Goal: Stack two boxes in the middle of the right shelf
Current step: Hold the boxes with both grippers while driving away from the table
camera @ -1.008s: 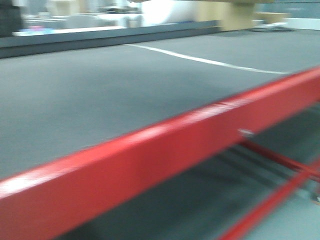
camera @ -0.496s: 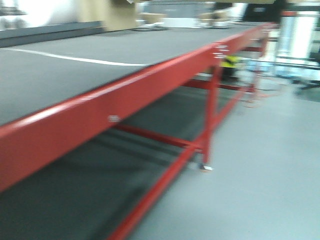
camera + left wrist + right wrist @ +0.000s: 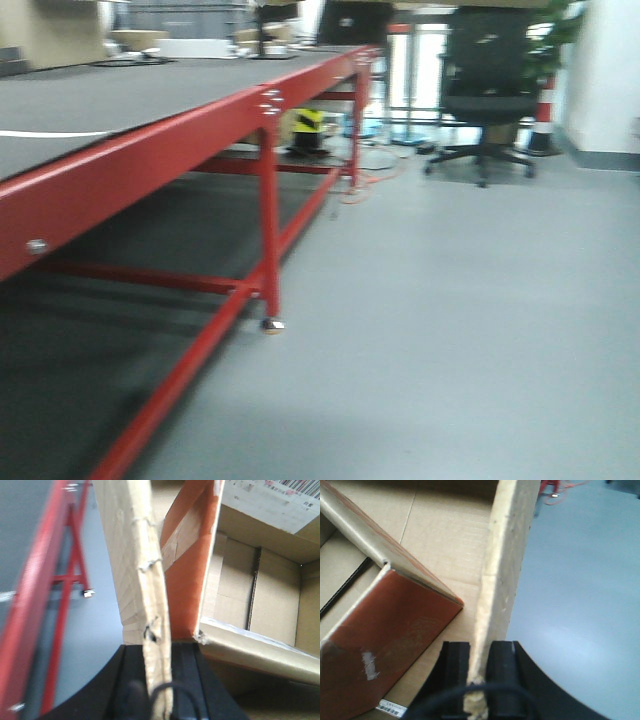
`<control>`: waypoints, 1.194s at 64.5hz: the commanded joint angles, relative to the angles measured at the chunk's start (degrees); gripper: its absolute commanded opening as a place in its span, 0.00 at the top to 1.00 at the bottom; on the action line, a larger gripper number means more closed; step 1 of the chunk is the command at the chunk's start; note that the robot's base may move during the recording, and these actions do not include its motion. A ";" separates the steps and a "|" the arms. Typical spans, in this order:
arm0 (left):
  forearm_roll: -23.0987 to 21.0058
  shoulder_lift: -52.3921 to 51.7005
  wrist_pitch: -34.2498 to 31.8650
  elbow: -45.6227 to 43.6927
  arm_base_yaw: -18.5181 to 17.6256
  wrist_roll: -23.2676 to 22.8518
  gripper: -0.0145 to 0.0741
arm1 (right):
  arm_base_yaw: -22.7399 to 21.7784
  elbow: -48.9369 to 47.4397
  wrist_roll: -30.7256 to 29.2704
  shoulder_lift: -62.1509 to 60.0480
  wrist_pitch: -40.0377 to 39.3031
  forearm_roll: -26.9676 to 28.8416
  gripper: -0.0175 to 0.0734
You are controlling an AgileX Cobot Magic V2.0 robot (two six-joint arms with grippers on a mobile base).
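Both arms had the cardboard box [image 3: 240, 605] held over the grey floor [image 3: 570, 580]. The left gripper [image 3: 159, 665] was pinched tight on its left wall, and the right gripper [image 3: 479, 657] was clamped on the right wall. A red-framed table [image 3: 150, 165] ran along the left, with an office chair [image 3: 485, 90] far ahead.

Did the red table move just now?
No. The red table slid left in the front view, but the floor slid with it, so the camera turned right.
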 commanded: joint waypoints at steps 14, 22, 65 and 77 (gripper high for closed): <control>0.91 -0.94 -2.65 -0.46 0.05 0.44 0.96 | -0.33 -0.77 -0.71 -0.74 -2.96 -1.04 0.98; 0.91 -0.94 -2.65 -0.46 0.05 0.44 0.96 | -0.33 -0.77 -0.71 -0.74 -2.96 -1.04 0.98; 0.91 -0.94 -2.65 -0.46 0.05 0.44 0.96 | -0.33 -0.77 -0.71 -0.74 -2.96 -1.04 0.98; 0.91 -0.94 -2.65 -0.46 0.05 0.44 0.96 | -0.33 -0.77 -0.71 -0.74 -2.96 -1.04 0.98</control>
